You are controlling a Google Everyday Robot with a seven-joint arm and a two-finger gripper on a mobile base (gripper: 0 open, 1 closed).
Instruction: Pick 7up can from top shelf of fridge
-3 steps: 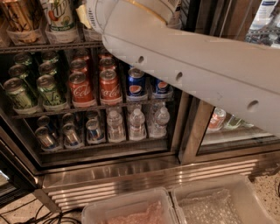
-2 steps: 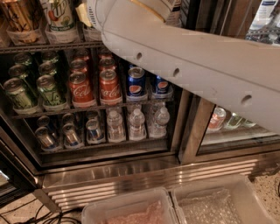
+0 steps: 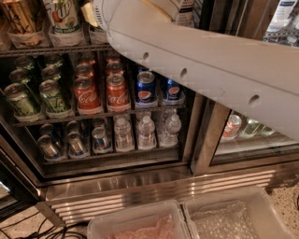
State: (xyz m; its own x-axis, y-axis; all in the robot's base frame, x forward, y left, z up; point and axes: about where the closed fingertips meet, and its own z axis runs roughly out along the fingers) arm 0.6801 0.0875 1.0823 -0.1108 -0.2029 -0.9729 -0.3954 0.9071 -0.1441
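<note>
The 7up can [image 3: 62, 14] stands in a clear tray on the top shelf [image 3: 46, 49] of the fridge [image 3: 201, 140]; only its lower part shows, whitish with the green logo and lemon-lime picture. My white arm [image 3: 205, 60] reaches across from the right, and its wrist end [image 3: 99, 13] sits just right of the can at the top edge. The gripper itself is beyond the top edge of the view, out of sight.
A gold can [image 3: 22, 16] stands left of the 7up can. The rack below holds short green cans [image 3: 52, 95], Coca-Cola cans [image 3: 87, 95] and Pepsi cans [image 3: 146, 87]. Water bottles [image 3: 146, 133] are lower. Two plastic bins [image 3: 140, 224] sit on the floor.
</note>
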